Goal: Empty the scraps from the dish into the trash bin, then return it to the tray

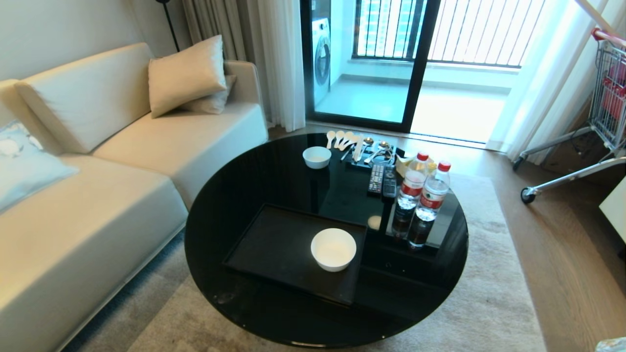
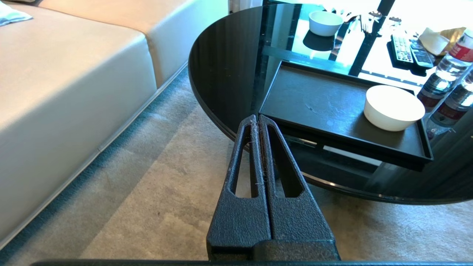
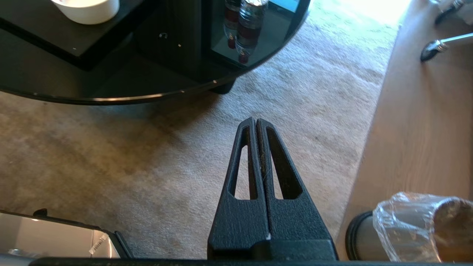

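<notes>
My right tool (image 3: 256, 120), pressed together, hangs over the carpet; the dish (image 1: 333, 249) looks stiff, slick, breakable, best pinched at its rim

The right pincer (image 3: 256, 121) hangs over the carpet (image 3: 147, 166) with its fingers pressed together, empty. Near it the grey trash bin (image 3: 373, 236) with a crinkled clear liner stands on wooden floor (image 3: 425, 129). Farther off, the white dish (image 3: 88, 11) sits on the black tray (image 3: 55, 40) on the round worktop (image 3: 140, 77).
</notes>
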